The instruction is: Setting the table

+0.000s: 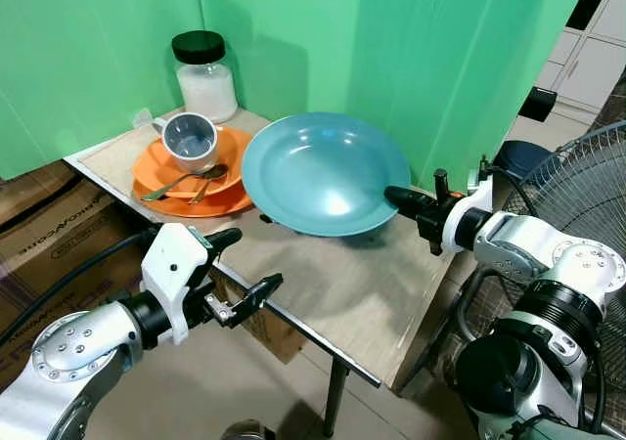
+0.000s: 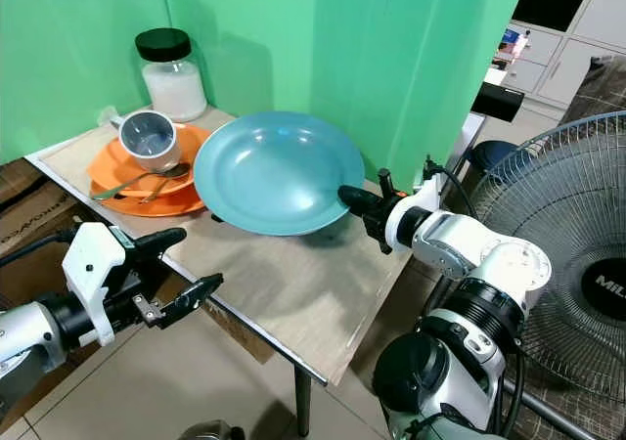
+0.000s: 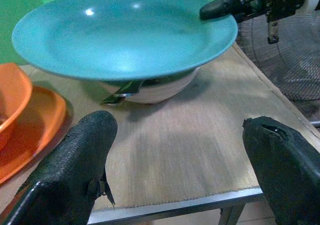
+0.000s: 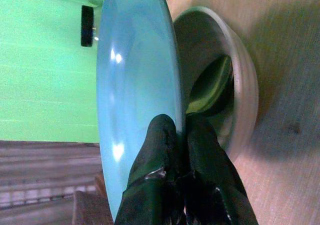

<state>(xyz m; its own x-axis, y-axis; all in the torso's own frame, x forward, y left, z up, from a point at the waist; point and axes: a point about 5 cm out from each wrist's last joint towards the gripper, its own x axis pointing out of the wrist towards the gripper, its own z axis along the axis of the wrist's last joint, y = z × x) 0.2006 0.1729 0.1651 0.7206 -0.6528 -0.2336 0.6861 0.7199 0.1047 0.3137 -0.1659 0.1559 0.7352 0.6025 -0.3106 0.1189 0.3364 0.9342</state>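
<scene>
Right gripper [image 4: 176,135] pinches the glossy round teal plate's [image 1: 323,171] rim (over a white bowl [image 3: 150,90]); left gripper [image 1: 249,264] gapes.

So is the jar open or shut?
Shut. The jar by the green wall has its black lid sitting on top, covering the mouth.

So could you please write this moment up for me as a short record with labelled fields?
Surface: small wooden table before a green backdrop
Right tool: shut on the rim of the blue plate
Blue plate: raised over a white bowl, which holds a utensil
Left tool: open, at the table's near edge, holding nothing
Orange plate: far left corner, carrying a grey mug and two spoons
Jar: black lid, white contents, behind the orange plate
Nearby: a fan on the robot's right
</scene>
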